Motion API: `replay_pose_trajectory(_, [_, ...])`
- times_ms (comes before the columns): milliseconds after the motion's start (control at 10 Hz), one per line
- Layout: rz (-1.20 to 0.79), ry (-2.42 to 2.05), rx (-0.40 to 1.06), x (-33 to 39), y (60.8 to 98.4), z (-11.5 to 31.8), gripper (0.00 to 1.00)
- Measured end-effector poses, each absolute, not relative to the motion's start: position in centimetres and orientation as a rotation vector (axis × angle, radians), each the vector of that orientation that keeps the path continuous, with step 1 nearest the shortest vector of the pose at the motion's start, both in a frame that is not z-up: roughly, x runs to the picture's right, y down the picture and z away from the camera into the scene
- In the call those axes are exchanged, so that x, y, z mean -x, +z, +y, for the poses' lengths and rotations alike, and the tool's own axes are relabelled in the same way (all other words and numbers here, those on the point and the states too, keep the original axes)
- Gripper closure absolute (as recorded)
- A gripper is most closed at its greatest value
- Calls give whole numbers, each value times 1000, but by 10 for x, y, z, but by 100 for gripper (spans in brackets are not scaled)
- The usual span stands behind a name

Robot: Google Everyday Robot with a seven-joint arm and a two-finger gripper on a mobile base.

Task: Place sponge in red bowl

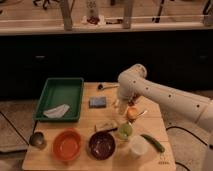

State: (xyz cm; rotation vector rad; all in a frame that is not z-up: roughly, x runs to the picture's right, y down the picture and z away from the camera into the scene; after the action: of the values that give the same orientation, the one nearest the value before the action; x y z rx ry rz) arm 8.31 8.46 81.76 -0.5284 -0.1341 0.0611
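The sponge (98, 102), a small flat blue-grey pad, lies on the wooden table (87, 120) just right of the green tray. The red bowl (67, 144), round and orange-red, sits at the table's front left. My gripper (119, 103) hangs from the white arm (160, 95) over the middle of the table, a little to the right of the sponge and well behind the red bowl.
A green tray (60, 97) holds a white cloth (56, 110) at the left. A dark maroon bowl (102, 144), a tan block (106, 125), a green apple (124, 131), an orange fruit (132, 113), a white cup (138, 147), a green vegetable (152, 143) and a metal cup (36, 139) also stand on the table.
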Motion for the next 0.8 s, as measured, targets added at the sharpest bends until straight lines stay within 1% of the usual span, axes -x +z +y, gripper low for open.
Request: replay_pose_trajectory(800, [-174, 24, 554, -41, 840, 84, 20])
